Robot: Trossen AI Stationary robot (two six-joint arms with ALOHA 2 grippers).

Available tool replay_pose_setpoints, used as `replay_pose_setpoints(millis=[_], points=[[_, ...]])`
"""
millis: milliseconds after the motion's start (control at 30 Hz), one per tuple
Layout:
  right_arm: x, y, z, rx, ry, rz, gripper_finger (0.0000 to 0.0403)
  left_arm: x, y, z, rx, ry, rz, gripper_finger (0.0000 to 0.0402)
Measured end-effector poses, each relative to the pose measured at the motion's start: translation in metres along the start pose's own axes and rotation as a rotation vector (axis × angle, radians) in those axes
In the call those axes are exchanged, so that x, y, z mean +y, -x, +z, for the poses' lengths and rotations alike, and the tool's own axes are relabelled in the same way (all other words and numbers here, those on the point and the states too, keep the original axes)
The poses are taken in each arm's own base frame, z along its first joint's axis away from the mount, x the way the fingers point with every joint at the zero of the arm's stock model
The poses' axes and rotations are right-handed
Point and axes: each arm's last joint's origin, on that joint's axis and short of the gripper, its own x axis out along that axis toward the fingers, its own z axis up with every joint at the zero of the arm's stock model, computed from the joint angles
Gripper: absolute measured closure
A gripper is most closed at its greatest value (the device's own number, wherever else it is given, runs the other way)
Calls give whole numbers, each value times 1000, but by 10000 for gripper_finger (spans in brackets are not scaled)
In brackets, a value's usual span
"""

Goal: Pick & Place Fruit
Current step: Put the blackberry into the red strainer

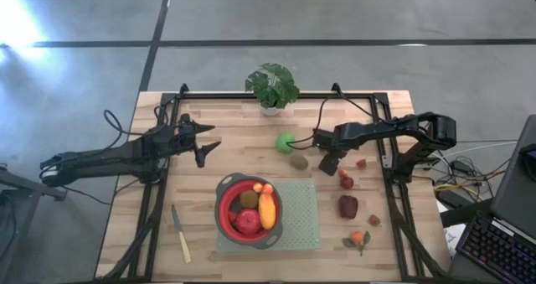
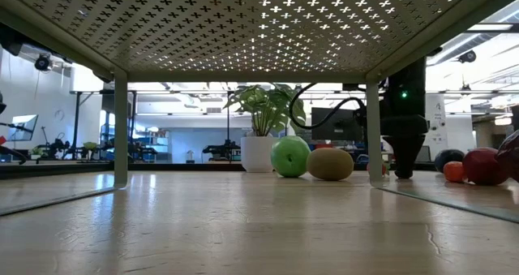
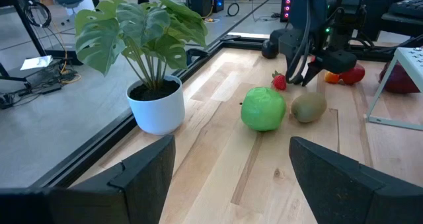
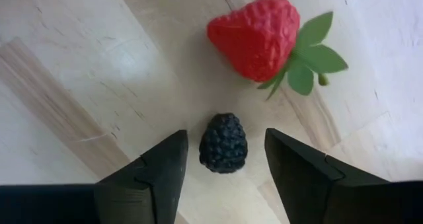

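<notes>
Your right gripper (image 4: pixel 223 168) stands open astride the blackberry (image 4: pixel 223 143), its long axis pointing ahead; strawberry (image 4: pixel 256 36) lies at one o'clock.

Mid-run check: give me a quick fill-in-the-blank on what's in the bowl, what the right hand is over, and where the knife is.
1. The right hand has its fingers either side of a small dark ____.
2. Beside that piece lies a red ____ with green leaves.
3. The red bowl stands on a green ____.
4. The knife lies on the table to the ____ of the bowl in the high view.

Missing words: blackberry; strawberry; rack; left
</notes>
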Motion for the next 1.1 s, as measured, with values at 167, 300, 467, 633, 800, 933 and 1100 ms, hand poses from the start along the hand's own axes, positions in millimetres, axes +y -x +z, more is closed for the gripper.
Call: replay_pose_setpoints(millis=[167,300,467,633,800,933,1100], points=[[0,0,0,0,0,8,217,0,0,0,0,0,0,101],[1,0,0,1,0,13,246,0,0,0,0,0,0,101],[1,0,0,6,1,29,290,0,0,0,0,0,0,101],[1,1,0,7,11,28,320,0,0,0,0,0,0,101],[-1,10,-3,-18,-2,34,304,0,0,0,0,0,0,101],[-4,26,-5,-86,-10,57,299,0,0,0,0,0,0,101],[-8,56,-12,-220,-16,103,315,0,0,1,-12,26,0,101]])
